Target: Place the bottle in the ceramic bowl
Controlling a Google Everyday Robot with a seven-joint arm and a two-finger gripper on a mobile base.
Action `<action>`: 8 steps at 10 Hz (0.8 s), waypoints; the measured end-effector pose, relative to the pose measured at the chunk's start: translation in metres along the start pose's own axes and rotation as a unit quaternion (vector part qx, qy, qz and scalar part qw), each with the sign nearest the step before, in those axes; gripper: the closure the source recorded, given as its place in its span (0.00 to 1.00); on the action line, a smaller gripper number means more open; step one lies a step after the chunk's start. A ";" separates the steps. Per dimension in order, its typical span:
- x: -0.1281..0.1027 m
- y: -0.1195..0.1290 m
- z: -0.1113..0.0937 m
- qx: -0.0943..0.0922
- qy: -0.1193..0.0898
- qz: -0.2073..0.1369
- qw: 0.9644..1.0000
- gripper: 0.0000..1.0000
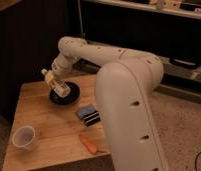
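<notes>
The glossy black ceramic bowl (pixel 68 96) sits on the wooden table (pixel 44 125) near its far edge. My gripper (pixel 55 81) hangs just above the bowl's left side and is shut on the small whitish bottle (pixel 58 86). The bottle is tilted, with its white cap (pixel 44 73) pointing up and to the left and its lower end over the bowl's inside. My white arm reaches in from the right and covers part of the bowl's far rim.
A translucent plastic cup (pixel 23 138) stands at the table's front left. A black rectangular block (pixel 89 114) lies right of centre, and an orange carrot (pixel 88 143) lies near the front edge. Dark shelving stands behind the table.
</notes>
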 end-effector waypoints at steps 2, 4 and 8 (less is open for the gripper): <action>0.001 -0.006 0.016 -0.003 0.014 0.006 1.000 1.00; -0.001 -0.016 0.029 -0.003 0.031 0.025 0.999 0.86; 0.005 -0.052 0.062 0.001 0.056 0.077 0.995 0.43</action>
